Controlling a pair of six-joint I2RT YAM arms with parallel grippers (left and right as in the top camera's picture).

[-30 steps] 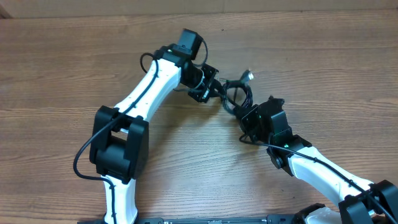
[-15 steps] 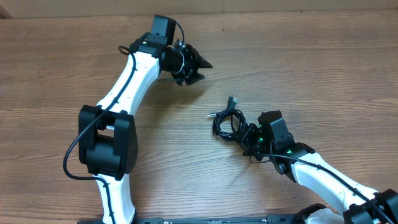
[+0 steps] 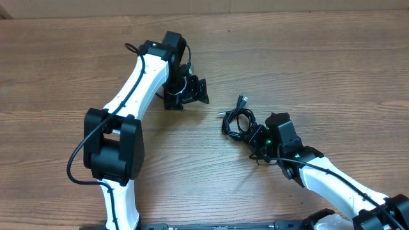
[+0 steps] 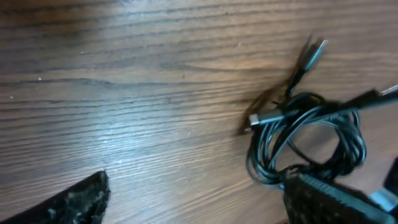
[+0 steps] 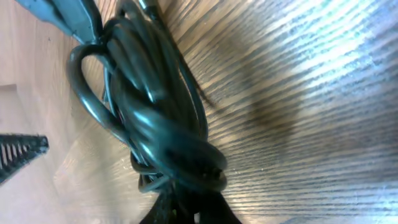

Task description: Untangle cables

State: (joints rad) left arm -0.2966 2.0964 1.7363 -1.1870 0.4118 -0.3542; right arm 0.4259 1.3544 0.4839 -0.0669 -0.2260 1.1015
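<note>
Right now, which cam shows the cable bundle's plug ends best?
Left wrist: the cable bundle sits nearly whole in frame, with plug ends sticking out of the coil. Overhead shows the cable bundle small, with two plug ends visible. Right wrist is too close: blurred loops, plugs hard to make out.

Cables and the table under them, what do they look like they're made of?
The cables look like glossy black rubber or plastic sheathing, catching highlights; one plug tip looks silvery, likely metal. The table shows brown wood grain, possibly laminate.
</note>
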